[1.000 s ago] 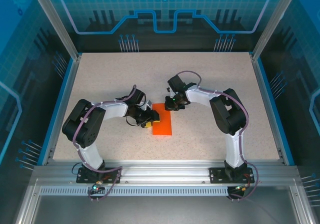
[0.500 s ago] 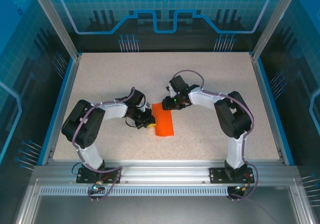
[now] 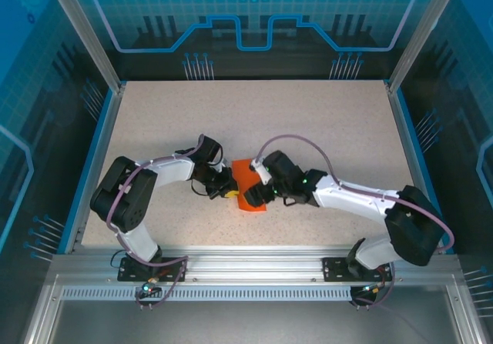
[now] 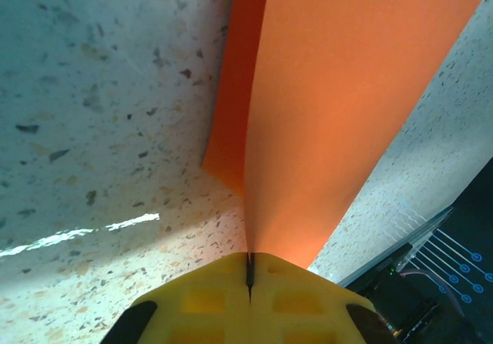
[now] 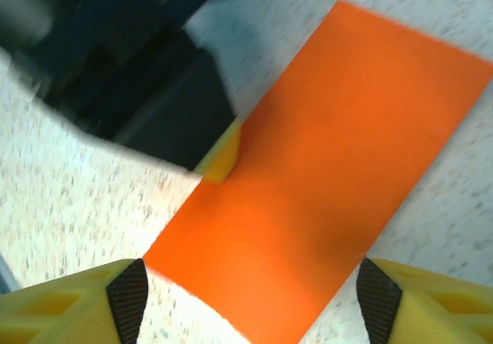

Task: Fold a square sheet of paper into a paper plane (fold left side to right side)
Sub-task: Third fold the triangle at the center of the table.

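From the left wrist view I saw the left gripper (image 4: pixel 249 273) clamped on the square sheet of paper (image 4: pixel 339 105); the right wrist view showed the right gripper (image 5: pixel 250 302) wide open over it.

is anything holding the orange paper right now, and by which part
The left gripper is shut on the folded orange paper, pinching its left edge between its fingers. The right gripper is open above the paper, holding nothing.
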`<state>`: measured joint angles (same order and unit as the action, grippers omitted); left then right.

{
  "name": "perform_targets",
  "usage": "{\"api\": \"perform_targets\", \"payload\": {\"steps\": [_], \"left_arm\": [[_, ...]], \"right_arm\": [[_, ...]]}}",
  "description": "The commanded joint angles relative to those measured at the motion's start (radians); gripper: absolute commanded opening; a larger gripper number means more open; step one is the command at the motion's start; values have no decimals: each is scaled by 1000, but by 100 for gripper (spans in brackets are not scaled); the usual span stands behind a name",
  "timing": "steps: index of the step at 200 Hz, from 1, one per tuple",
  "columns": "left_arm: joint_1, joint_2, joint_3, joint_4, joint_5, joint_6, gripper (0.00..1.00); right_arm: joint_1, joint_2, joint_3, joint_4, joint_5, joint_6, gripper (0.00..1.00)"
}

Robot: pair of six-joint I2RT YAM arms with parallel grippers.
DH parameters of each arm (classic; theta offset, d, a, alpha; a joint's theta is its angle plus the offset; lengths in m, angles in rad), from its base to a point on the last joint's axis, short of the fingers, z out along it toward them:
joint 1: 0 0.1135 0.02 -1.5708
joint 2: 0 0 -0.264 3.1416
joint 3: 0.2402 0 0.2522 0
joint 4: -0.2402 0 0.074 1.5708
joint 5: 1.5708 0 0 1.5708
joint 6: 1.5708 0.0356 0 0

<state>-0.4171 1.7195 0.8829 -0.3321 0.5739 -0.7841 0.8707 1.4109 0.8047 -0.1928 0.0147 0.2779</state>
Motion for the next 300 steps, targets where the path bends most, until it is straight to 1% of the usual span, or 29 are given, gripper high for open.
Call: {"api": "perform_targets", "payload": {"steps": [1,22,63,101,117,122,141,159,180,208,221,235,250,275,300], "left_arm": [[-2,8,31,-44,37,-13,0],[-3,14,39,-46,43,-18,0],[-3,15,51,-60,43,-19,0],[-3,25,56,-61,50,-18,0],[-3,27,59,-64,53,-16,1],[-2,27,60,-64,54,-15,0],[-3,30,62,-67,54,-14,1],[-3,31,65,-72,55,-11,0],[-3,35,65,-76,55,-8,1],[-3,35,68,-78,51,-2,1],[-3,35,71,-84,48,5,2],[-1,28,75,-94,42,19,10],[7,15,77,-109,35,39,21],[36,-26,76,-143,29,76,35],[77,-70,79,-196,27,127,46]], "right_arm": [[79,-31,-48,41,102,-32,80],[152,-6,-47,29,161,-47,84],[225,109,13,17,221,-93,87],[235,193,65,32,240,-120,87],[235,220,68,38,240,-129,84],[236,230,101,39,242,-130,83],[232,260,124,49,236,-128,76],[229,276,139,50,237,-119,64],[217,270,136,55,224,-112,48],[197,256,129,38,179,-112,23],[187,250,127,23,145,-112,13],[175,242,122,9,111,-115,5],[157,231,116,1,63,-113,0],[126,221,105,-3,-5,-97,0],[105,220,105,-2,-51,-77,0]]}}
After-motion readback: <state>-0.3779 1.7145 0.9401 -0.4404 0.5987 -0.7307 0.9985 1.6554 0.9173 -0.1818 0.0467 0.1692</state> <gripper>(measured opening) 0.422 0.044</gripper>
